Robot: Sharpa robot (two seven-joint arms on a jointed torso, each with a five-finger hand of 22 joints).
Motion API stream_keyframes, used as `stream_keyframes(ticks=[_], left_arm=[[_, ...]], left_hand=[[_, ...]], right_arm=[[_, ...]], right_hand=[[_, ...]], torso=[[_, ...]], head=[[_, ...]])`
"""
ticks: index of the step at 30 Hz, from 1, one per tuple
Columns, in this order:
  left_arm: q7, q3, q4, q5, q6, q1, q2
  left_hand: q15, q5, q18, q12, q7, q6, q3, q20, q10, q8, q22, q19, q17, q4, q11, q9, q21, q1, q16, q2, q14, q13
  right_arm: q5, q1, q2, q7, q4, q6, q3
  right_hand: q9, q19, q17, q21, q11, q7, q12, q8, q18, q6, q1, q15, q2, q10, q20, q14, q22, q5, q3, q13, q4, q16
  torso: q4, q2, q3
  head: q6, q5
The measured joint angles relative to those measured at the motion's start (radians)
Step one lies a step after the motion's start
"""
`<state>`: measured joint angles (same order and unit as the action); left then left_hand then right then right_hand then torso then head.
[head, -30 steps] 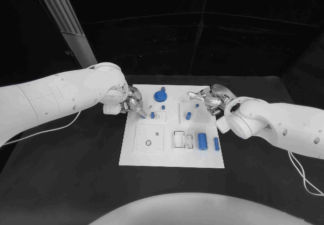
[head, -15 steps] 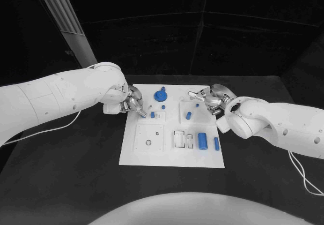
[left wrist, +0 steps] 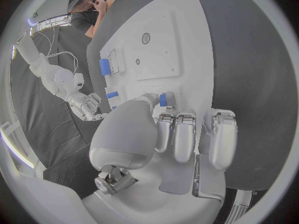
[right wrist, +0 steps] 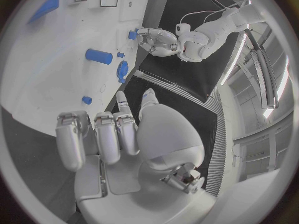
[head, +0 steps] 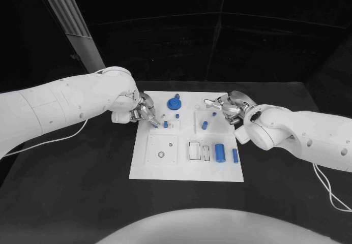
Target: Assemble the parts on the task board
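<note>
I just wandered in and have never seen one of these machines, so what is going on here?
A two-armed robot is putting small blue parts together on a white task board. Its left robot hand is at the board's left edge, fingers around a small blue peg. The right robot hand hovers over the board's far right corner, seemingly holding nothing. A blue round knob and blue cylinders sit on the board.

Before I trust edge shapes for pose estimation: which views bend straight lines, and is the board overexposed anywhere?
Head view: white task board edges run straight, evenly lit. Left wrist view: fisheye curves the board's edge. Right wrist view: same bending; board looks bright, details still readable.
</note>
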<state>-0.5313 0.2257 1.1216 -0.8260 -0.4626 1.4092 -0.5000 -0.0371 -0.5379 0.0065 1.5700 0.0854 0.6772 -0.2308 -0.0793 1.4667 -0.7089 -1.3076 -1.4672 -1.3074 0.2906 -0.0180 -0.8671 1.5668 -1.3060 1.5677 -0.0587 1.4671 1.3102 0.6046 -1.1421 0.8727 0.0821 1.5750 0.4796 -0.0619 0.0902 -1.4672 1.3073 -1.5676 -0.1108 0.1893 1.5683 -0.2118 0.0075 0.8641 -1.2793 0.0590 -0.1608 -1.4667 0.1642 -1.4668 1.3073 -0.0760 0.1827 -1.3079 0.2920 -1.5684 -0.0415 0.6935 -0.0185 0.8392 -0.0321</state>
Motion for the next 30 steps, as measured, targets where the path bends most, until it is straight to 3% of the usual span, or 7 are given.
stream_keyframes(ticks=[6, 14, 19, 30], left_arm=[[-0.006, 0.000, -0.002, -0.002, 0.000, 0.000, 0.001], [-0.015, 0.000, -0.003, -0.003, 0.001, 0.000, 0.002], [-0.019, 0.000, -0.003, -0.004, 0.002, -0.001, 0.002], [-0.025, 0.000, -0.001, -0.004, 0.009, -0.001, 0.003]], left_hand=[[0.000, 0.088, 0.000, 0.000, 0.000, 0.000, 0.026, 0.000, 0.000, 0.007, 0.000, 0.000, 0.000, 0.003, 0.000, 0.006, 0.000, 0.028, 0.000, -0.010, 0.000, 0.000], [0.000, 0.149, 0.000, 0.000, -0.002, 0.002, 0.064, 0.000, 0.000, 0.007, 0.000, 0.000, 0.000, 0.003, 0.000, 0.013, 0.000, 0.057, 0.000, -0.010, 0.000, 0.000], [0.000, 0.248, 0.000, 0.000, -0.006, 0.006, 0.106, 0.000, 0.000, 0.015, 0.000, 0.000, 0.000, 0.004, 0.000, 0.020, 0.000, 0.103, 0.000, -0.023, 0.000, 0.000], [0.004, 0.335, 0.000, 0.000, -0.003, 0.011, 0.189, -0.006, -0.004, 0.015, 0.000, 0.000, 0.000, 0.004, -0.004, 0.026, 0.000, 0.163, 0.000, -0.022, -0.004, 0.000]], right_arm=[[0.000, 0.000, 0.000, 0.000, 0.000, 0.000, 0.000], [0.000, 0.000, 0.000, 0.000, 0.000, 0.000, 0.000], [0.000, 0.000, 0.000, 0.000, 0.000, 0.000, 0.000], [0.000, 0.000, 0.000, 0.001, 0.000, 0.000, 0.000]], right_hand=[[0.000, 0.000, 0.000, 0.000, 0.000, 0.000, 0.000, 0.000, 0.000, 0.000, 0.000, 0.000, 0.000, 0.000, 0.000, 0.000, 0.000, 0.000, 0.000, 0.000, 0.000, 0.000], [0.000, 0.000, 0.000, 0.000, 0.000, 0.000, 0.000, 0.000, 0.000, 0.000, 0.000, 0.000, 0.000, 0.000, 0.000, 0.000, 0.000, 0.000, 0.000, 0.000, 0.000, 0.000], [0.000, 0.000, 0.000, 0.000, 0.000, 0.000, 0.000, 0.000, 0.000, 0.000, 0.000, 0.000, 0.000, 0.000, 0.000, 0.000, 0.000, 0.000, 0.000, 0.000, 0.000, 0.000], [0.000, 0.000, 0.000, 0.000, 0.000, 0.000, 0.000, -0.004, 0.000, 0.000, -0.005, 0.000, -0.005, 0.000, 0.000, 0.000, 0.000, 0.000, 0.003, 0.000, -0.003, 0.000]], torso=[[0.0001, 0.000, 0.0000], [0.0003, 0.000, 0.0000], [0.0003, 0.000, 0.0001], [0.0003, 0.000, 0.0000]], head=[[-0.001, -0.001], [-0.001, -0.001], [-0.002, -0.001], [-0.002, -0.001]])
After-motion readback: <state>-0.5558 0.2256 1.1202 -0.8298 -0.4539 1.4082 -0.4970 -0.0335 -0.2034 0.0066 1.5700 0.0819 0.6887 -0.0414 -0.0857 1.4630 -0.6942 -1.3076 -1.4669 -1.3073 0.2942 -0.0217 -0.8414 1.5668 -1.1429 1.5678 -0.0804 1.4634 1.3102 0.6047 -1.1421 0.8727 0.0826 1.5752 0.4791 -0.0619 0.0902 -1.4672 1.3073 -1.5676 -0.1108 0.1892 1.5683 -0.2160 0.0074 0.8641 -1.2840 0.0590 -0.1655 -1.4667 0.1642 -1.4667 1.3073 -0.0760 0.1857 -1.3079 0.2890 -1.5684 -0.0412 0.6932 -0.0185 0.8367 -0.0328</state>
